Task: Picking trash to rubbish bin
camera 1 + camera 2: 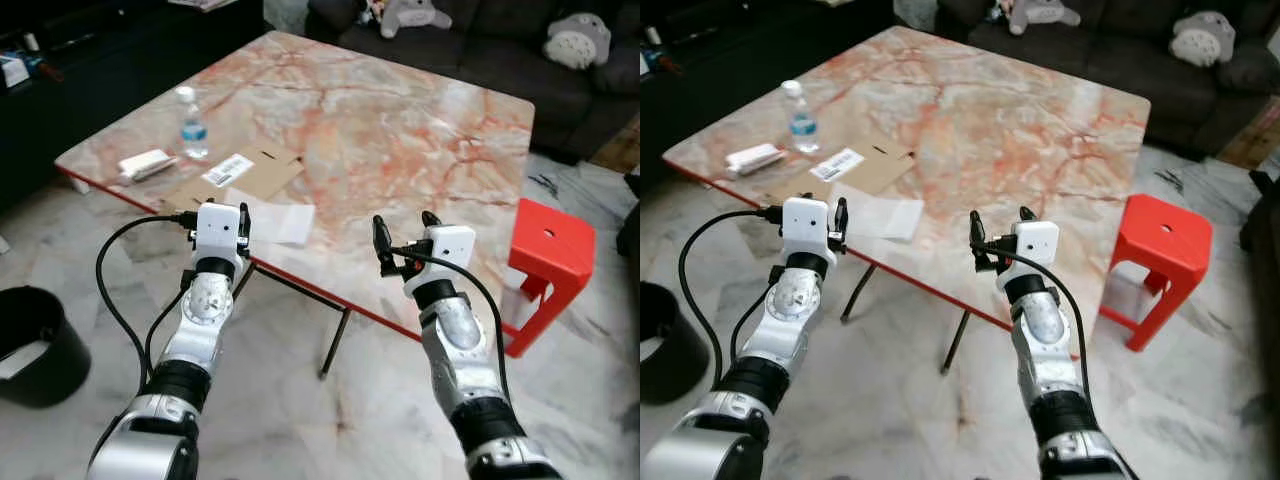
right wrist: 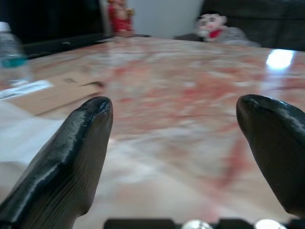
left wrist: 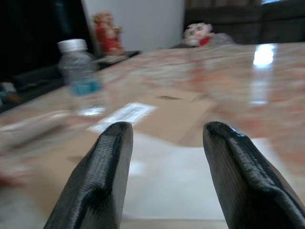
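Marble floor, pale and veined, is seen beneath a square counter of pink-orange marble with a red edge. At far left, on the floor, a black rubbish bin is seen, well apart from the counter.

On the counter's left corner a small white packet is laid, its long axis running roughly along the far-left edge. Just beyond it a clear water bottle with a blue label is stood upright, cap upward. To the right, a flattened brown cardboard piece is laid flat, bearing a white barcode label; its long axis runs diagonally from near-left to far-right. A white sheet of paper is laid flat partly over the cardboard's near end, close to the counter edge.

The left gripper is held at the counter's near edge, just beside the paper, fingers moderately parted, nothing held. The right gripper is held over the near edge further right, fingers spread wider, nothing held.

At right, a red stool is stood on the floor beside the counter. A dark sofa with grey plush toys is seen behind.
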Controlling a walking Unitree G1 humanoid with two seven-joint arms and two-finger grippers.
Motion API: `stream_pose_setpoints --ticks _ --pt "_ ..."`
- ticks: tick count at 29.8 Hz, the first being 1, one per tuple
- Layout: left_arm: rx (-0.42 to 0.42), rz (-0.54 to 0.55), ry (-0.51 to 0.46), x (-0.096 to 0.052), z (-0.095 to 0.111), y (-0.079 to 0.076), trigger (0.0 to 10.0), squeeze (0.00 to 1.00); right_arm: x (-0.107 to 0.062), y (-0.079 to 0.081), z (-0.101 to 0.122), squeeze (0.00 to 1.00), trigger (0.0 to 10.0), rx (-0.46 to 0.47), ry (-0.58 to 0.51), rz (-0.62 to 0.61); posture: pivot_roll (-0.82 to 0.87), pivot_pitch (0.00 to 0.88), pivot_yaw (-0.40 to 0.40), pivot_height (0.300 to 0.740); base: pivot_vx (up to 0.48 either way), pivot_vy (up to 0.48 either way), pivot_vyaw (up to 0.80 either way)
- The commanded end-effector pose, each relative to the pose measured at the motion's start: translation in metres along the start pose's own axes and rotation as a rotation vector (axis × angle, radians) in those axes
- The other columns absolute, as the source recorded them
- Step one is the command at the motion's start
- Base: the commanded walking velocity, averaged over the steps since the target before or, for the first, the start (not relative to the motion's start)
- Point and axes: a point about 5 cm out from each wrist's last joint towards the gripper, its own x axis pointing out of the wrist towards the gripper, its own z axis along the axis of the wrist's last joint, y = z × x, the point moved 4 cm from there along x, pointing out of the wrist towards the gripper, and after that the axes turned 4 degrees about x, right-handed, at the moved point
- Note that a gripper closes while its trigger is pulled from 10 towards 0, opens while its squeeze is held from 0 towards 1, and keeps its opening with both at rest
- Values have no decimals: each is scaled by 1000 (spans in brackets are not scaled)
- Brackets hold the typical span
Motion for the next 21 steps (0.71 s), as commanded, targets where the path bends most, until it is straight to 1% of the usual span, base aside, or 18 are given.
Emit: stream_pose_setpoints --ticks 1,21 --pt "7 14 -16 3 5 7 10000 0 4 3 7 0 10000 11 -23 4 72 122 -127 740 304 0 0" --pt "6 9 -17 4 5 6 10000 0 4 4 6 0 10000 16 -19 10 71 121 -128 740 303 0 0"
